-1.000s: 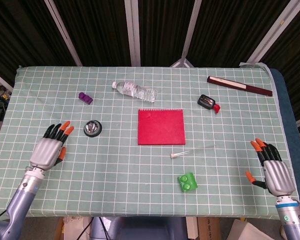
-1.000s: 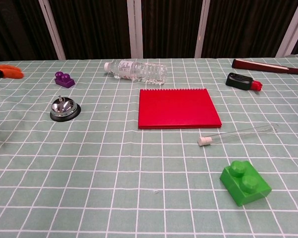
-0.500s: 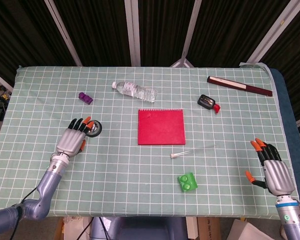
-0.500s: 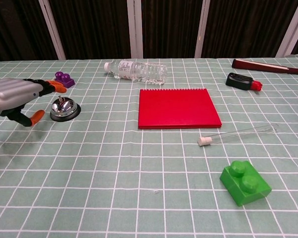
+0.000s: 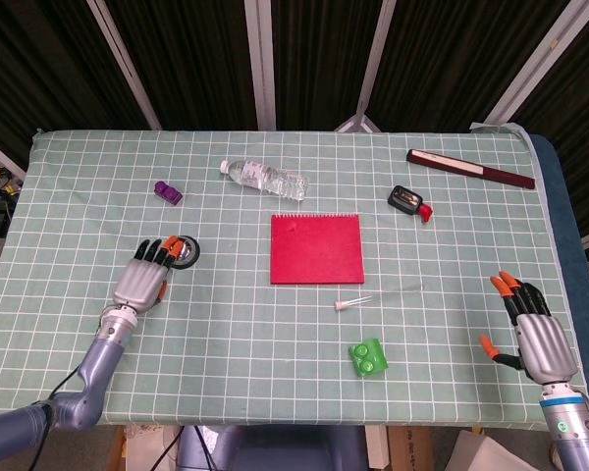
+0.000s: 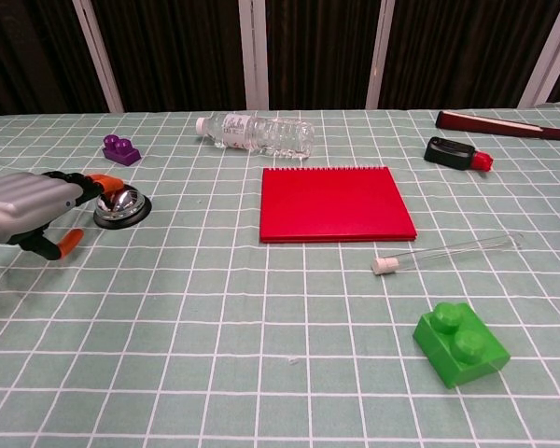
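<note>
Reaching flat over the table, left hand holds nothing; fingers extended, loosely spread, tips at the left edge of the bell. Contact cannot be told. Bell lies just to the right of and partly under those fingertips, left of the notebook. Right hand rests open, well apart at the table's right edge.
</note>
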Robot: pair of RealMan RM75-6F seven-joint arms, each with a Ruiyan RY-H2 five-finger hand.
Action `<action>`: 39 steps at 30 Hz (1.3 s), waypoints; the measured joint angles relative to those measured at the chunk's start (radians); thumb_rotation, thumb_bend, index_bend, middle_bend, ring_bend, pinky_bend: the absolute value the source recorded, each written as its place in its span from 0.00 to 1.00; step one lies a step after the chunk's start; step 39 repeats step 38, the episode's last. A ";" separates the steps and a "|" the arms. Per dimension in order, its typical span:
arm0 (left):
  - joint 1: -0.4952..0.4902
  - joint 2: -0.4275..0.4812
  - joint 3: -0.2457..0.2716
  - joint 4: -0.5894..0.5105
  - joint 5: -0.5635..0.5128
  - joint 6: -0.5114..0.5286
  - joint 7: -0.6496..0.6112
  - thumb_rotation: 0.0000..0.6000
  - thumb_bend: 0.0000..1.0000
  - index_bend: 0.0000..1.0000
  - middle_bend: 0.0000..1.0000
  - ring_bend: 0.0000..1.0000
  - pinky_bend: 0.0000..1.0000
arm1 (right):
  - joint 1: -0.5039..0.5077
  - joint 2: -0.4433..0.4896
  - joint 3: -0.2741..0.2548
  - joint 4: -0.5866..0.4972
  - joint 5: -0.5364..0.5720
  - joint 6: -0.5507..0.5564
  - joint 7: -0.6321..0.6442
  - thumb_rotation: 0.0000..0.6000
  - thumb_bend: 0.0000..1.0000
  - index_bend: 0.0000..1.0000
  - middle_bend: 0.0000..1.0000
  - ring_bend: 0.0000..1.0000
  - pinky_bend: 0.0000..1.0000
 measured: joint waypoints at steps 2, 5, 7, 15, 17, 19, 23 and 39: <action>-0.002 -0.006 0.005 0.009 0.000 -0.001 -0.005 1.00 0.79 0.00 0.00 0.00 0.00 | 0.000 -0.001 0.000 0.001 -0.001 0.002 0.004 1.00 0.35 0.00 0.00 0.00 0.00; -0.003 -0.007 0.001 0.005 0.010 0.013 -0.023 1.00 0.79 0.00 0.00 0.00 0.00 | -0.001 -0.001 0.000 0.003 -0.004 0.003 0.005 1.00 0.35 0.00 0.00 0.00 0.00; -0.005 -0.006 -0.009 -0.006 0.029 0.035 -0.045 1.00 0.78 0.00 0.00 0.00 0.00 | 0.000 -0.002 0.000 0.005 -0.005 0.004 0.005 1.00 0.35 0.00 0.00 0.00 0.00; -0.012 0.033 -0.055 -0.081 0.150 0.154 -0.147 1.00 0.70 0.00 0.00 0.00 0.00 | -0.002 -0.002 -0.001 0.007 -0.009 0.009 0.006 1.00 0.35 0.00 0.00 0.00 0.00; -0.010 0.056 -0.064 -0.110 0.175 0.183 -0.169 1.00 0.64 0.00 0.00 0.00 0.00 | -0.002 -0.002 -0.001 0.007 -0.010 0.009 0.007 1.00 0.35 0.00 0.00 0.00 0.00; -0.004 0.087 -0.068 -0.141 0.196 0.209 -0.183 1.00 0.50 0.00 0.00 0.00 0.00 | -0.002 -0.002 -0.002 0.008 -0.010 0.009 0.006 1.00 0.35 0.00 0.00 0.00 0.00; 0.032 0.150 -0.052 -0.208 0.216 0.250 -0.191 1.00 0.31 0.00 0.00 0.00 0.00 | -0.002 -0.002 -0.002 0.008 -0.009 0.009 0.002 1.00 0.35 0.00 0.00 0.00 0.00; 0.349 0.415 0.197 -0.433 0.313 0.524 -0.231 1.00 0.12 0.00 0.00 0.00 0.00 | -0.002 -0.008 -0.002 0.003 -0.004 0.010 -0.037 1.00 0.35 0.00 0.00 0.00 0.00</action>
